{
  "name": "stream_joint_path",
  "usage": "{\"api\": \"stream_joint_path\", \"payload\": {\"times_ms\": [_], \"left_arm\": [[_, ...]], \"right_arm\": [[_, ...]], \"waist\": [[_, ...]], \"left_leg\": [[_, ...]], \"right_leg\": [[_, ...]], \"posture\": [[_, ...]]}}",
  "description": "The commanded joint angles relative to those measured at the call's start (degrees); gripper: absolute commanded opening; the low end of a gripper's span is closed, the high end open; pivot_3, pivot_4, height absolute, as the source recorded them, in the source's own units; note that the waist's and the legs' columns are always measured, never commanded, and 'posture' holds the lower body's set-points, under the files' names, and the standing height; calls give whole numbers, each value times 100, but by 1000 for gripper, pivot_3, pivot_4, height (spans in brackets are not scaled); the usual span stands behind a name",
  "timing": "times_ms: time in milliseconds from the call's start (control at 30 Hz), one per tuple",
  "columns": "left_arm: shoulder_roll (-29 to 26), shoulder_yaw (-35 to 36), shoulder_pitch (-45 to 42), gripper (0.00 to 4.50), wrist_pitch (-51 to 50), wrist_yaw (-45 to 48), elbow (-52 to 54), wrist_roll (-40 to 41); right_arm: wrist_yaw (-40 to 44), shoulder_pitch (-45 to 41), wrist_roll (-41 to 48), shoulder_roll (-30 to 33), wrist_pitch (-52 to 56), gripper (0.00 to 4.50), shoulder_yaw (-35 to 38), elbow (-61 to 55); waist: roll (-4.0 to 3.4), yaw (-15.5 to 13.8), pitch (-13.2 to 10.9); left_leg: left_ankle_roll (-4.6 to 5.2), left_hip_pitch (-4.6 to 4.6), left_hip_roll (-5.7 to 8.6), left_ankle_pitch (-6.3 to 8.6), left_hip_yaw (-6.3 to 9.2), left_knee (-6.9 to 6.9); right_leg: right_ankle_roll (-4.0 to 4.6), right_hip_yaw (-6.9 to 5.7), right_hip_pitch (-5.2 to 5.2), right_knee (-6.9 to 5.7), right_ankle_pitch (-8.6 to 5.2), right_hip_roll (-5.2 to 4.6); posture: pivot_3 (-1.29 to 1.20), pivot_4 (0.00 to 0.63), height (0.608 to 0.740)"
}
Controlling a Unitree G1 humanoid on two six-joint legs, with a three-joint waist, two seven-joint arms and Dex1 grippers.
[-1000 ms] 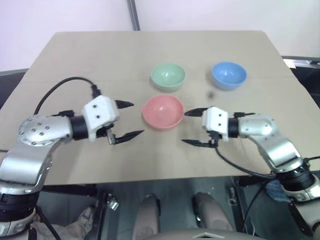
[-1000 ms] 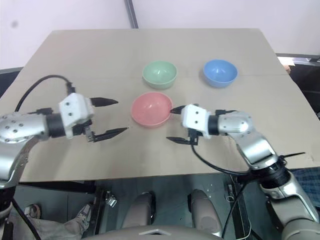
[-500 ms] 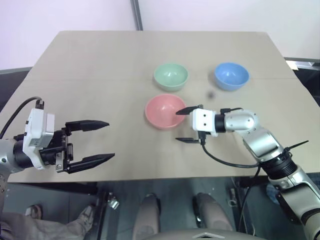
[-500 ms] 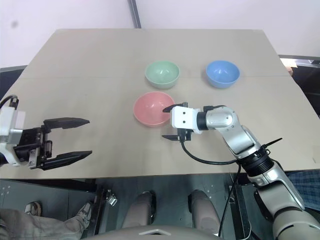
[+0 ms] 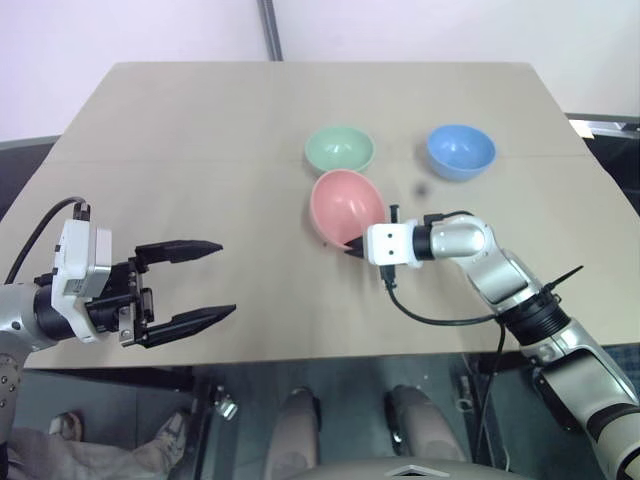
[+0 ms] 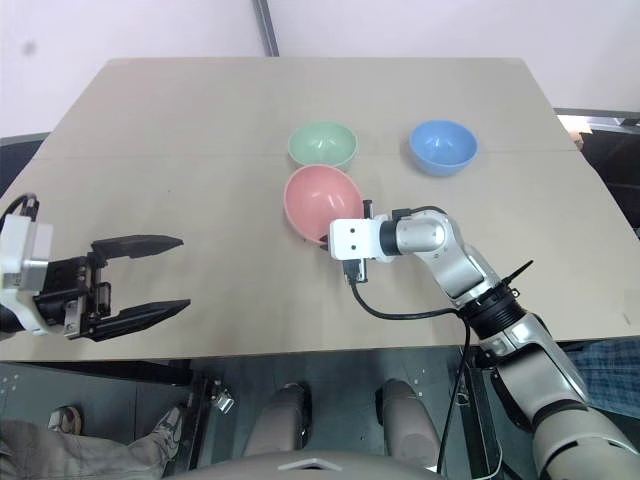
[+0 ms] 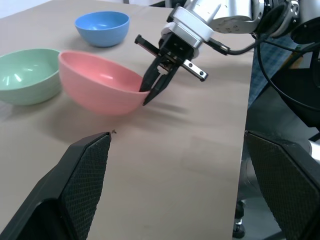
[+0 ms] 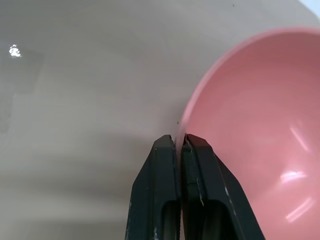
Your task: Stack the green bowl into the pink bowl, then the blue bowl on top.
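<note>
Right gripper (image 5: pixel 352 247) is clamped on the near rim of the pink bowl (image 5: pixel 345 205), which sits tipped up on the tan table (image 5: pixel 200 150), right beside the green bowl (image 5: pixel 339 148). Blue bowl (image 5: pixel 460 150) sits apart, further right. Left gripper (image 5: pixel 200 282) hangs wide open, holding nothing. Pale wall (image 5: pixel 120 30) behind the table.

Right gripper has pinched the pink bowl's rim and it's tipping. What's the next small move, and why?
Probably ease the pink bowl back flat. The right gripper is shut on its near rim, tilting it away from the green bowl, and a tipped bowl cannot take that one.
</note>
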State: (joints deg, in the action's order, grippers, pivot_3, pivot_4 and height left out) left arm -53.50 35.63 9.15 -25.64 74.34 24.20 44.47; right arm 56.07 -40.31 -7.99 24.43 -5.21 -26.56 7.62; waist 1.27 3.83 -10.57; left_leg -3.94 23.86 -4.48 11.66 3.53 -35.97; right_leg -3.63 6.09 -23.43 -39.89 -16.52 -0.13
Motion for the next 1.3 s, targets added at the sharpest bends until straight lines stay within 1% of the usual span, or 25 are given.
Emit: {"api": "stream_joint_path", "payload": {"times_ms": [33, 167, 300, 433, 567, 600, 667, 700, 800, 833, 900, 1000, 1033, 1100, 1200, 1300], "left_arm": [[22, 34, -46, 4500, 87, -77, 106, 64], [51, -88, -110, 4500, 131, -135, 49, 21], [92, -226, -202, 4500, 171, -201, -22, -32], [121, -265, -194, 4500, 206, -232, -8, -59], [147, -244, -164, 4500, 188, -279, 21, -34], [161, -240, -149, 4500, 191, -293, 28, -35], [193, -249, -122, 4500, 204, -318, 48, -43], [209, -253, -110, 4500, 205, -339, 63, -40], [273, -283, -135, 4500, 139, -467, 81, 27], [289, -304, -164, 4500, 126, -506, 69, 36], [318, -320, -216, 4500, 127, -566, 34, 46], [383, -429, -477, 4500, 30, -976, -77, -26], [385, -474, -536, 4500, 1, -1101, -91, -77], [384, -503, -613, 4500, -117, -1295, -81, -57], [386, -443, -649, 4500, -203, -1458, 13, 35], [401, -333, -615, 4500, -238, -1585, 103, 93]], "right_arm": [[352, 81, 245, 149, -294, 23, 56, -654], [639, 205, 336, 255, -184, 23, -7, -1051], [549, 161, 153, 35, -117, 23, -147, -1004], [470, 39, 56, -212, 85, 23, -209, -698], [391, 141, 122, -223, 203, 1625, -62, -756], [286, 177, 147, -235, 278, 2196, 28, -861], [260, 202, 356, -221, 547, 3126, 218, -1148], [283, 205, 560, -235, 776, 3126, 343, -1330], [314, -19, 1593, -418, 1998, 3126, 934, -1916], [346, -185, 1809, -417, 2247, 3126, 1095, -1962], [315, -460, 1949, -392, 2470, 3126, 1272, -1885], [49, -1119, 1489, -283, 1827, 3126, 1384, -633], [-29, -1319, 1270, -238, 1421, 3126, 1339, -100], [-423, -1826, 740, -258, 500, 3126, 1145, 1408], [-1022, -2581, 105, -510, -728, 3126, 883, 3583], [-1535, -3136, -291, -825, -1434, 3126, 779, 5054]], "waist": [[0, -2, 0], [0, -6, 0], [0, 7, 0], [0, 6, 0], [0, -19, 0], [1, -22, 0], [1, -21, 0], [0, -21, 0], [0, -19, 0], [-1, -5, -1], [-2, 5, -1], [-1, 4, -1], [2, 0, 1], [2, 5, 1], [3, 32, -1], [4, 83, -3]], "left_leg": [[0, 0, 0, 0, 0, 0], [0, 0, 0, 0, 1, 2], [0, -2, 0, 0, 0, -1], [0, -3, -3, 0, 1, 1], [0, 0, -2, 0, 1, 1], [-1, 0, -2, 0, 0, 1], [0, 0, -2, 0, 1, 1], [0, 0, -2, 0, 0, 1], [0, 0, -2, 0, 1, 1], [0, 0, -3, 0, 2, 1], [0, -2, -3, 0, 2, 1], [0, -4, -3, 0, 2, 0], [0, -5, -2, 0, 2, -1], [0, -3, -2, 0, 2, -1], [0, -2, -2, 0, -6, 2], [-1, 0, -2, 0, -8, 27]], "right_leg": [[0, 0, 0, 0, 0, 0], [0, 0, 0, 1, 0, 0], [0, 0, 1, -1, 0, 0], [1, 0, 0, -2, 1, 3], [2, 0, 0, 2, 1, 2], [2, 0, 0, 2, 1, 2], [2, 0, 0, 1, 1, 2], [1, 0, 0, 1, 1, 2], [2, 0, 0, 0, 1, 2], [1, 0, 0, -2, 1, 3], [1, 0, 0, -2, 1, 3], [2, -1, 1, -2, 2, 3], [3, -1, 1, -2, 3, 3], [7, -1, 1, 1, 5, 3], [9, 4, -1, 5, 7, 2], [15, 7, -11, 7, 9, 2]], "posture": [[0, 150, 740], [0, 150, 740], [0, 150, 740], [0, 150, 740], [0, 150, 740], [0, 150, 740], [0, 150, 740], [0, 150, 740], [0, 150, 740], [0, 150, 740], [0, 150, 740], [0, 150, 740], [0, 150, 740], [0, 150, 740], [0, 150, 740], [0, 150, 740]]}}
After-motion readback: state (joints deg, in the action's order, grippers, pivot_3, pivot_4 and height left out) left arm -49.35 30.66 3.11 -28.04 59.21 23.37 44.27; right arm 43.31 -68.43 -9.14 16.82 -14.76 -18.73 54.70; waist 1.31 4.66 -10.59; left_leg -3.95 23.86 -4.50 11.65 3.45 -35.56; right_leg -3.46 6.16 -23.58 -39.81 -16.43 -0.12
